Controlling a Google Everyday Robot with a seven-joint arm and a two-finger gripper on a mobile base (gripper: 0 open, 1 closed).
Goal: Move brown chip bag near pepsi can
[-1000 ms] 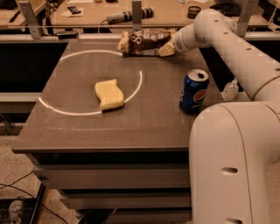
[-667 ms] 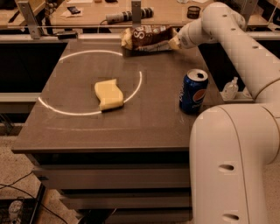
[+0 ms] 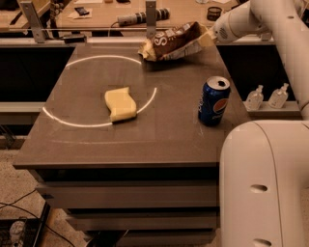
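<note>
The brown chip bag with white lettering hangs tilted just above the far edge of the table, its right end raised. My gripper is at that right end, shut on it, with the white arm reaching in from the upper right. The blue pepsi can stands upright near the table's right edge, well in front of the bag and apart from it.
A pale yellow sponge lies mid-table on a white circle line. Two small clear bottles stand on a ledge right of the table. My white base fills the lower right. A cluttered bench runs behind.
The gripper has lifted the chip bag's right end off the table and carried it slightly toward the right; the can and the sponge have not moved.
</note>
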